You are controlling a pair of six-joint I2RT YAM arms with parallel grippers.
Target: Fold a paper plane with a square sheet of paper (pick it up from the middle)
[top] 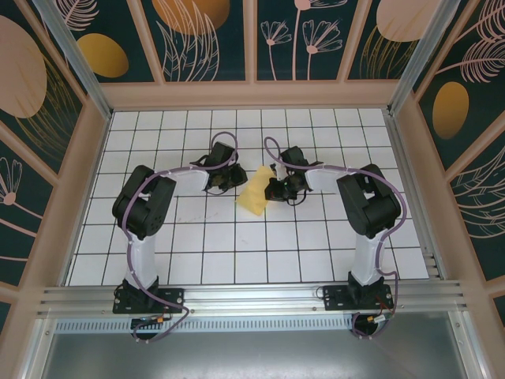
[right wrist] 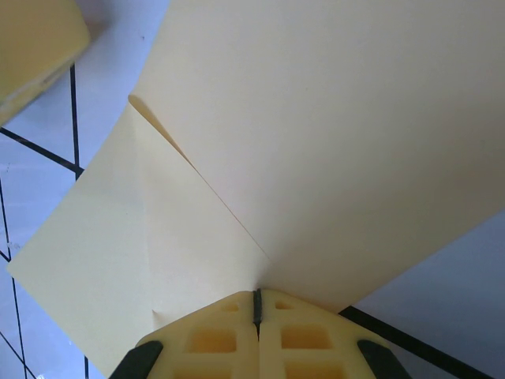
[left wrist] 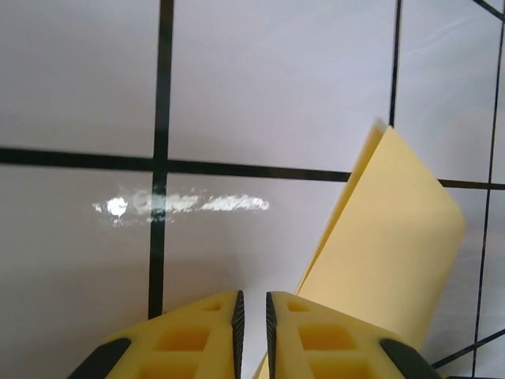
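The square sheet of paper is yellow and folded over on itself, lying mid-table between the two grippers. In the right wrist view its two layers meet at a crease that runs into my right gripper, which is shut on the paper's edge. From above, the right gripper sits at the sheet's right side. My left gripper stands open by a narrow gap, with bare table showing between its jaws. A raised flap of the paper stands just to its right. The left gripper is at the sheet's left side.
The floor is a white tiled table with black grid lines. Patterned dark walls with wooden frames close in the back and sides. An aluminium rail runs along the near edge by the arm bases.
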